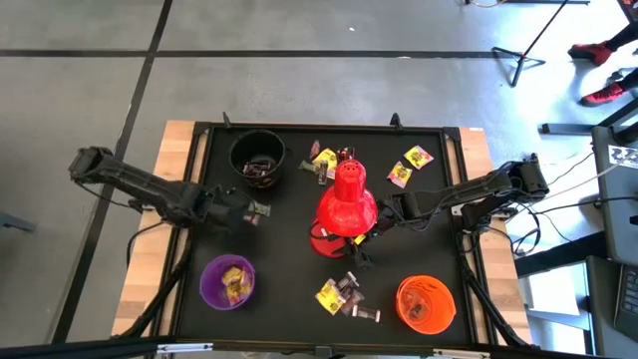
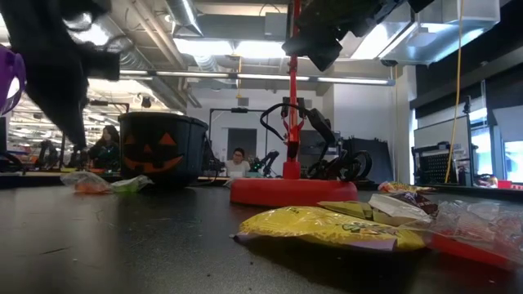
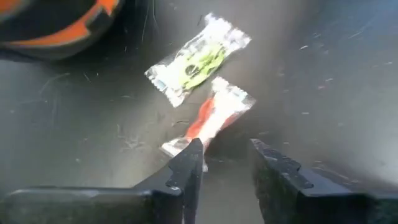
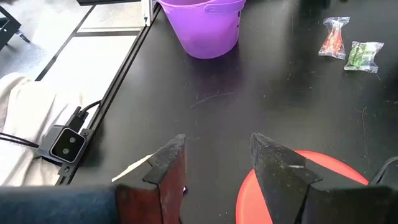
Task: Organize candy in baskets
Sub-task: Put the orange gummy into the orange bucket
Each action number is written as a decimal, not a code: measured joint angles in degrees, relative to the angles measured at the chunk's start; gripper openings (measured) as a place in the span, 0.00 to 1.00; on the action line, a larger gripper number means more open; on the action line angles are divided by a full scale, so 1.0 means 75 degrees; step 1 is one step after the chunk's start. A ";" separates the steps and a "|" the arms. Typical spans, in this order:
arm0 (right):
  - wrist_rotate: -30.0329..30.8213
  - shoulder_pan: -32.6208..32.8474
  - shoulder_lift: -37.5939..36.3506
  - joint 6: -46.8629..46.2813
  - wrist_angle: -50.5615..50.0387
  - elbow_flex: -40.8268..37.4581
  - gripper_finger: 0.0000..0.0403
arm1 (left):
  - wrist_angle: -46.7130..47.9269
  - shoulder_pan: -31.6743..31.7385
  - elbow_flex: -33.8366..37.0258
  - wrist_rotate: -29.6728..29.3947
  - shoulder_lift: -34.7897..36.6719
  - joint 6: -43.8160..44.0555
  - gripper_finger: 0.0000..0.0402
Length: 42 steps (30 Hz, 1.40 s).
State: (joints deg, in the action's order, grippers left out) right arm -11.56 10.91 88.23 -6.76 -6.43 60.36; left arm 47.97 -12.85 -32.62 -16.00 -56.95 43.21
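Left wrist view: left end effector (image 3: 225, 163) parted, empty, over unlabelled red candy (image 3: 208, 118).

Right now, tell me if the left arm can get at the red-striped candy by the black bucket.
Probably yes. The left gripper hovers right at the red-striped candy with its jaws apart, and nothing lies between them. The green candy sits just beyond it and the black bucket stands clear to one side.

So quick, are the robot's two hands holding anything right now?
Left tool: open, empty, above the red-marked candy.
Right tool: open, empty, by the red lamp.
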 joint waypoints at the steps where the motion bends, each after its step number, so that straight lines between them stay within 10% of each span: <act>1: 0.0000 0.0002 0.0000 0.0000 -0.0011 0.0000 0.44 | -0.0182 0.0154 0.0117 0.0070 -0.0026 -0.0120 0.32; 26: -0.0002 0.0001 0.0000 -0.0041 -0.0027 0.0000 0.44 | -0.1717 0.1312 0.0527 0.1068 -0.2101 -0.1652 0.44; 42: -0.0002 0.0002 0.0000 -0.0059 -0.0095 0.0000 0.44 | -0.1839 0.1303 0.0375 0.1336 -0.2050 -0.1721 0.02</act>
State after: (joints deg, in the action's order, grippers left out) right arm -11.57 10.92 88.23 -7.21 -7.14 60.36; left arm 34.18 -3.07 -29.81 -5.98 -72.33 30.31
